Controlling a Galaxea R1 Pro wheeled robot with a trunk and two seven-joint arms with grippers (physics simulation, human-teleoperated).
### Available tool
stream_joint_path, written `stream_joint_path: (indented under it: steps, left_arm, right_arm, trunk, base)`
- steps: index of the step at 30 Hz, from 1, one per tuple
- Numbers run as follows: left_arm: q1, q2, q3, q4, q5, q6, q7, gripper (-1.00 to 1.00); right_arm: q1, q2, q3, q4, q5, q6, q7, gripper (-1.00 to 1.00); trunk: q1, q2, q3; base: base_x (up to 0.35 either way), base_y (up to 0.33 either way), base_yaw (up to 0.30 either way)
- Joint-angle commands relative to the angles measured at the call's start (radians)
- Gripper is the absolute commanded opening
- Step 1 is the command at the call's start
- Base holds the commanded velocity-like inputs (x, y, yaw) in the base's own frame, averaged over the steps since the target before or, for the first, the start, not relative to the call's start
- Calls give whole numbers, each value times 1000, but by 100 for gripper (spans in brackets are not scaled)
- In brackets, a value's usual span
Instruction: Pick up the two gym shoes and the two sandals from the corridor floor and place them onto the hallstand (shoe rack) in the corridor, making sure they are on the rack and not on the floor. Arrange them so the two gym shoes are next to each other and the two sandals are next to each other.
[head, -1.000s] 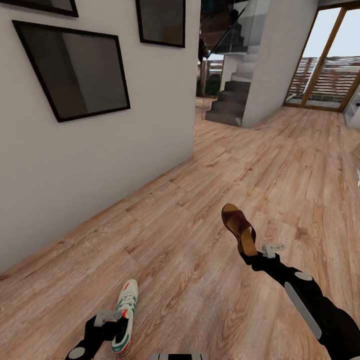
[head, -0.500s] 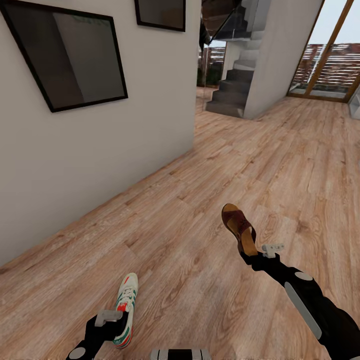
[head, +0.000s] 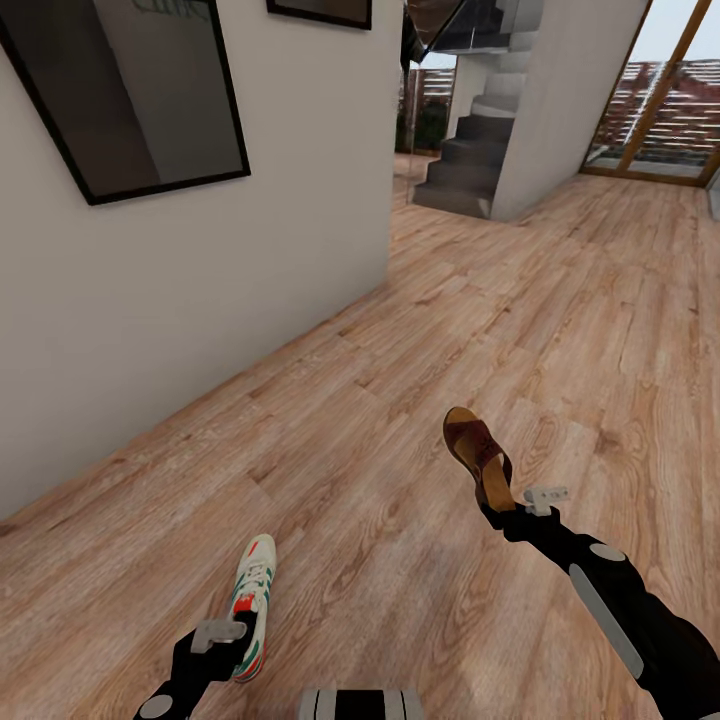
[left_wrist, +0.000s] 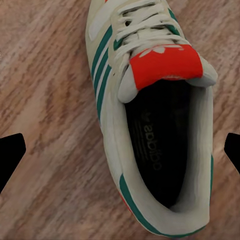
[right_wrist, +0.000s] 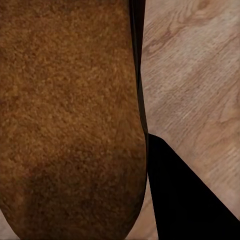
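Your left pincer (head: 232, 640) is open around the heel of a gym shoe (head: 251, 603), toe pointing forward and away from you, on the corridor floor (head: 420, 330). Your right pincer (head: 497, 515) grips a sandal (head: 478, 456) by its heel end, its long axis also running forward. The hallstand is not in these views, so neither arm can yet be judged nearer it.
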Motion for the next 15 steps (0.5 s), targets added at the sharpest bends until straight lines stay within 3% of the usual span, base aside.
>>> stream_joint_path:
  steps: [1,7,15]
  left_arm:
    - [-1,-2,9,-1,-6,-3,-6,100]
    - [-1,-5,11,-5,-4,0,-4,100]
    - [-5,-7,12,-15,-3,-1,-3,100]
  right_arm:
    - [0,-1,1,-1,-9,6,-1,-100]
    - [0,-1,1,-1,-9,6,-1,-100]
    - [0,-1,1,-1,-9,6,-1,-100]
  trunk:
    - [0,-1,-5]
    - [3,-2,-29]
    - [3,-2,-37]
  base:
    - [0,0,0]
    - [0,0,0]
    - [0,0,0]
